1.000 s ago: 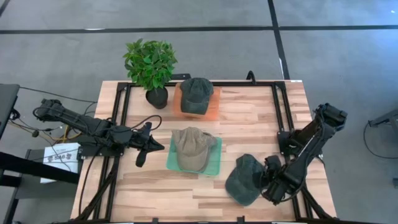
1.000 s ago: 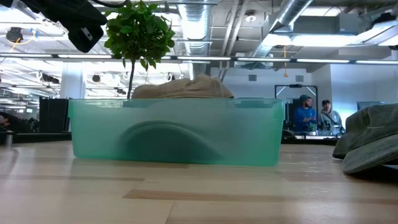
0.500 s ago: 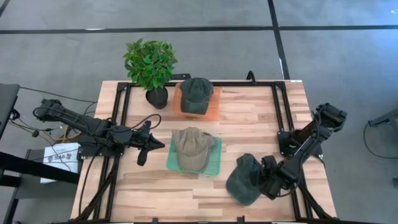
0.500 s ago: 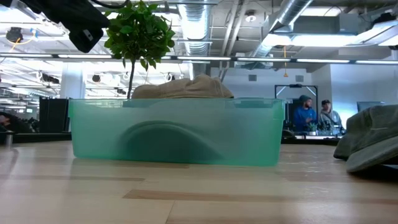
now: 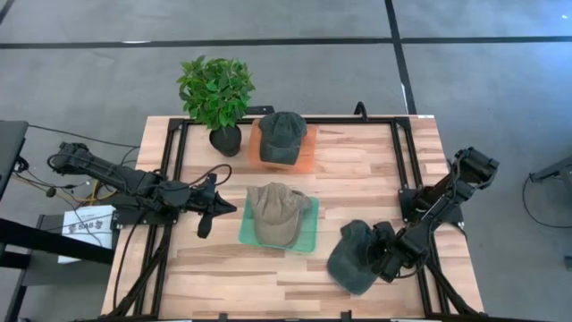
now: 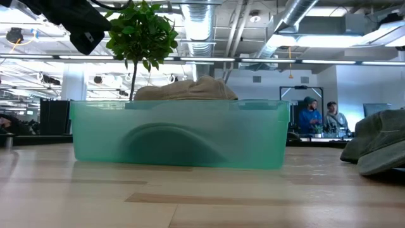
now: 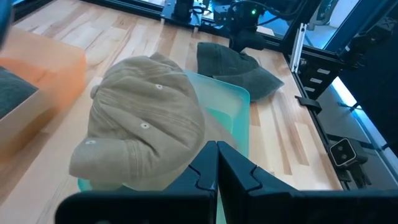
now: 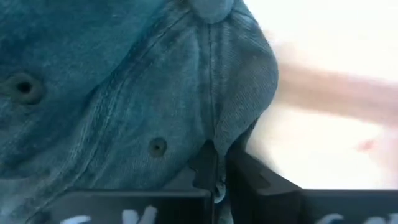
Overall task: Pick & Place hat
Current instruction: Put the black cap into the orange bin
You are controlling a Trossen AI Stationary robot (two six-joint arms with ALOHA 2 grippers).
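Observation:
A dark green hat lies on the wooden table near its front right, resting on its brim and rim; it also shows at the edge of the low view. My right gripper is at the hat's right side, shut on its cloth. A tan hat sits crown up in a green tray. Another dark green hat sits in an orange tray. My left gripper hovers shut left of the green tray, holding nothing. My right gripper pinches a fold of the crown's cloth between its two fingers, low on the hat's right side by a seam. The fingers point nearly straight down. The hat still rests on the table.
A potted plant stands at the far left beside the orange tray. A black frame runs round the table's sides. Bare wood lies between the trays and the right rail, and along the front edge. People stand far off in the room.
My right gripper has come down onto the dark green hat's right side. The hat has drawn slightly toward the right edge, its crown bunching at the gripper. The left arm has kept still.

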